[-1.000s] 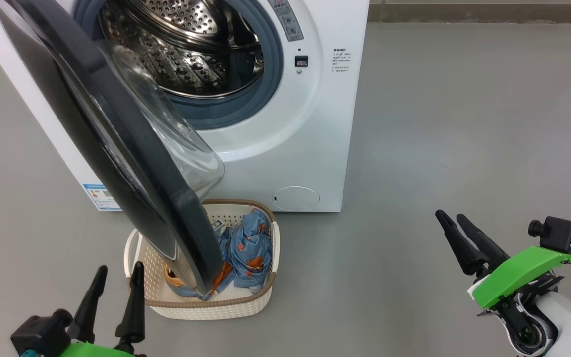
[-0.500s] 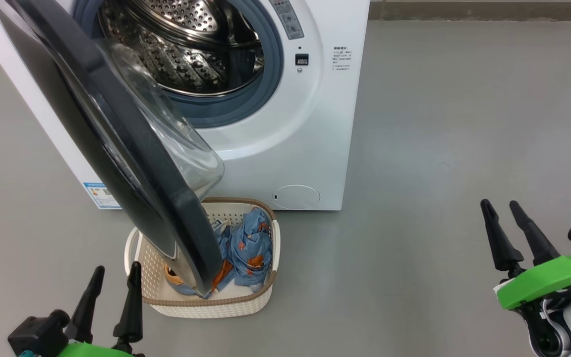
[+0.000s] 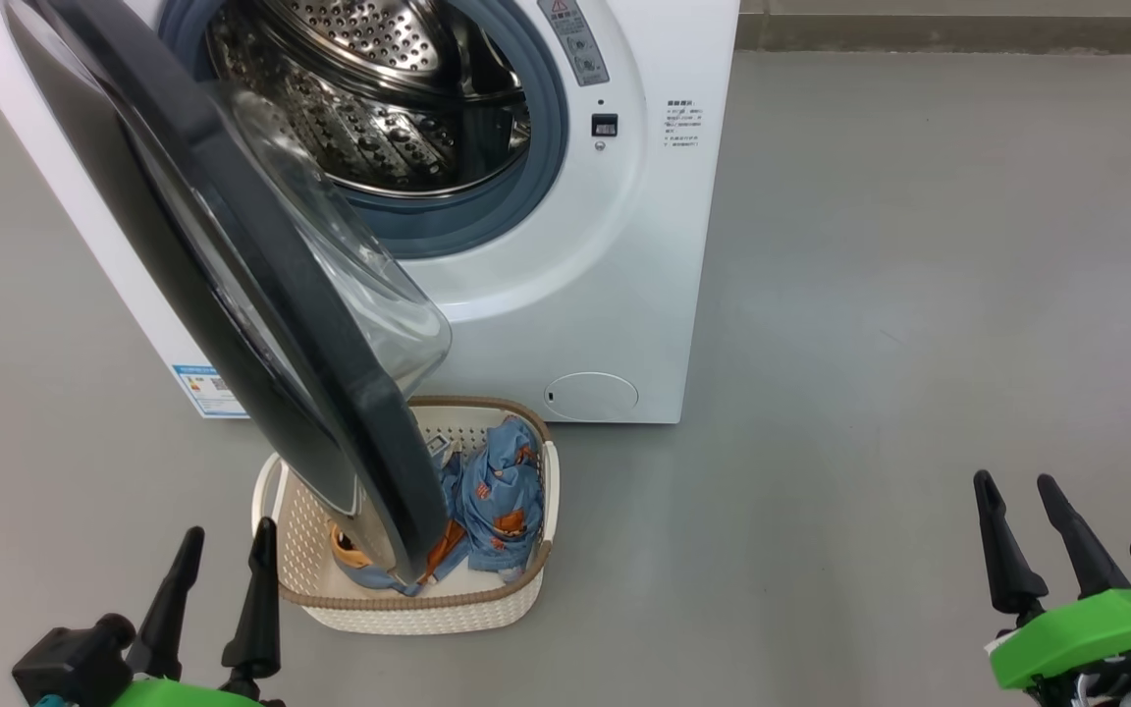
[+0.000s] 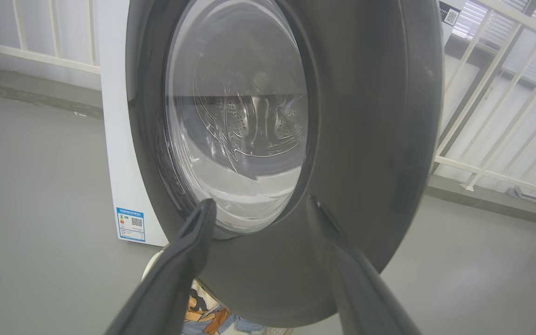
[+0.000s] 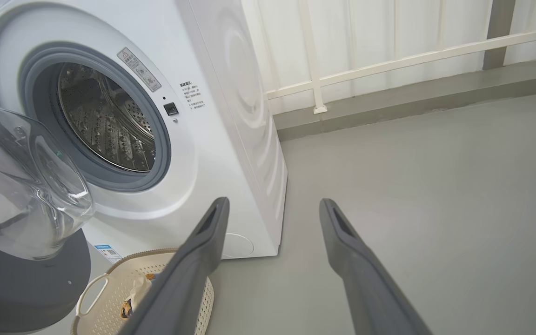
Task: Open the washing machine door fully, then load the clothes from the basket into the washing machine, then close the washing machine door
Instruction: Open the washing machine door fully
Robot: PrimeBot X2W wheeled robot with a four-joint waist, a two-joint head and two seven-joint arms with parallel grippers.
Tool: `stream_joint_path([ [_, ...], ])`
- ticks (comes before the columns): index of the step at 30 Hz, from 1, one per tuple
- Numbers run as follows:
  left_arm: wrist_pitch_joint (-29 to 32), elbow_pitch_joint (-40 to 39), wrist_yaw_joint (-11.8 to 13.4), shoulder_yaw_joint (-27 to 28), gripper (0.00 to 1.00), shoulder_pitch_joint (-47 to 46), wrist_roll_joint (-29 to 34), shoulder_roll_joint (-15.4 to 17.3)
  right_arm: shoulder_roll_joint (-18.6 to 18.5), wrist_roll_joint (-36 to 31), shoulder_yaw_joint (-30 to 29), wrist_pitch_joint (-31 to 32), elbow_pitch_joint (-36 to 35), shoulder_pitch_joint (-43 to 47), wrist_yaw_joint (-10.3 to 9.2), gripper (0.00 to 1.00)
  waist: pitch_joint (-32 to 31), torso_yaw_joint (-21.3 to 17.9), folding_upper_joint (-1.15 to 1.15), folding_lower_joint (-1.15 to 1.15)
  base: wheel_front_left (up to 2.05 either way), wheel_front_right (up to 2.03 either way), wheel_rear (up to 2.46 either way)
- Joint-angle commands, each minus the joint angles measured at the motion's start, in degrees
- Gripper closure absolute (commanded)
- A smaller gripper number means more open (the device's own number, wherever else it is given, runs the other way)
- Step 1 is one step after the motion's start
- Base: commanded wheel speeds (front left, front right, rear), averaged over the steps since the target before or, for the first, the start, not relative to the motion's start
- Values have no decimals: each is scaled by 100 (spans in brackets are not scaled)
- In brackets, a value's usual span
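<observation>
The white washing machine (image 3: pixel 624 295) (image 5: pixel 231 93) fills the top left of the head view, its steel drum (image 3: pixel 379 108) bare. The washing machine door (image 3: pixel 232 275) (image 4: pixel 365 163) (image 5: pixel 12 279) stands partly open, swung out over the basket (image 3: pixel 428 609) (image 5: pixel 110 298) on the floor in front. The clothes (image 3: pixel 492 491) (image 4: pixel 203 314), light blue with orange prints, lie in the basket, partly hidden by the door's lower edge. My left gripper (image 3: pixel 222 550) (image 4: pixel 258 209) is open just in front of the door's outer face. Low at the right, my right gripper (image 3: pixel 1017 491) (image 5: pixel 272 204) is open over bare floor.
Grey floor (image 3: pixel 919 295) spreads wide to the right of the machine. A white railing (image 5: pixel 389 60) and a low kerb run behind the machine. A blue label sticker (image 3: pixel 200 388) (image 4: pixel 130 224) sits low on the machine's left side.
My right gripper has drawn back to the lower right, away from the machine, and turned more upright. The head camera shifted slightly. The left gripper, door and basket have stayed put.
</observation>
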Motion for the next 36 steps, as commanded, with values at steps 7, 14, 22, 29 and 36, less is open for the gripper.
stream_joint_path([
  [7,-36,-94,-9,293,0,-102,26,53,6,-229,-127,-75,-60,75,12,0,39,-9,0,0,0,0,0],
  [14,-36,-123,-9,396,100,-196,-118,-29,65,-358,-214,-75,-85,111,12,0,24,-20,0,0,0,0,0],
  [22,-36,-998,-9,1119,100,-480,-82,-219,125,-465,-416,-75,-210,180,12,0,35,22,0,0,0,0,0],
  [29,36,-2497,-5,735,100,-678,201,-393,159,-605,-539,-75,-297,200,12,0,110,38,0,0,0,0,0],
  [36,717,-3361,3,-717,100,-843,233,-535,195,-702,-618,-75,-345,162,12,0,208,56,0,0,0,0,0],
])
